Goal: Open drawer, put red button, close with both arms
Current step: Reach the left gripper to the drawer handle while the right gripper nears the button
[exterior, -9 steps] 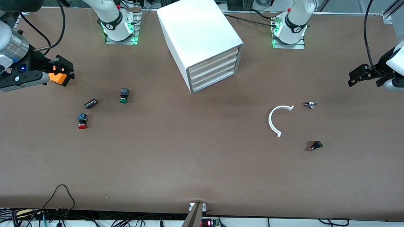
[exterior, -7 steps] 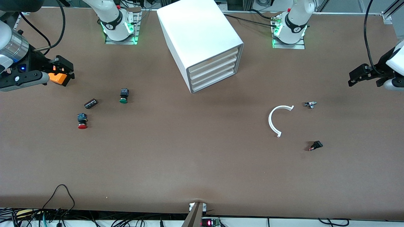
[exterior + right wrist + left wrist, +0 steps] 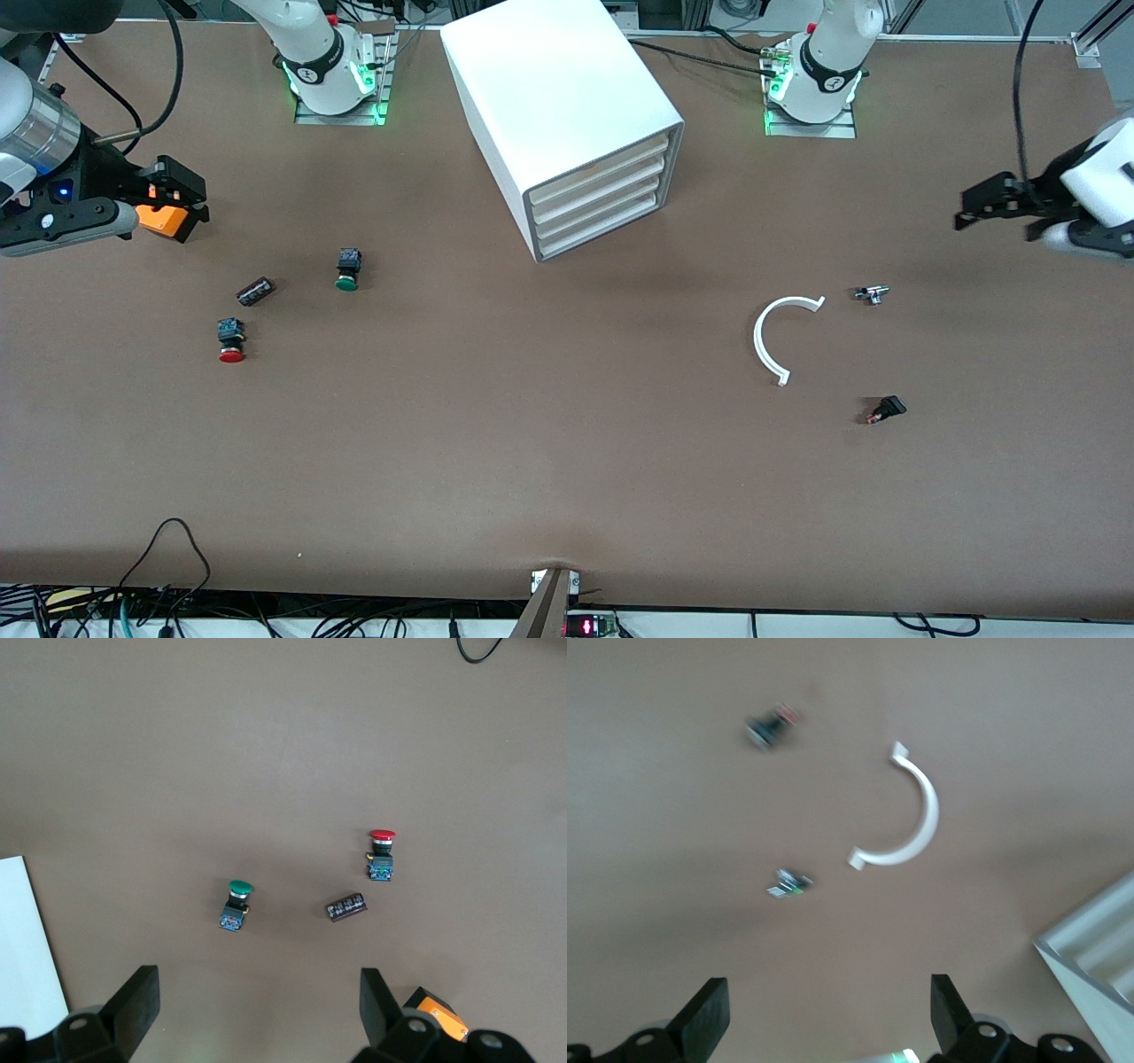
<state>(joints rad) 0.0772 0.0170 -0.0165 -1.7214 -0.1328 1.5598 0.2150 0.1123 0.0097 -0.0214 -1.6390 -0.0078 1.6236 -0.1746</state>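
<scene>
The small red-capped push button on a black body (image 3: 231,341) lies on the brown table toward the right arm's end, near a green-capped button (image 3: 347,269) (all four white cabinet drawers (image 3: 595,197) shut). Both the right gripper (image 3: 257,1014) and left gripper (image 3: 828,1023) hover spread wide, empty.

Drawer (image 3: 595,183) shut; red button (image 3: 231,340) lies on table (image 3: 532,425).
</scene>
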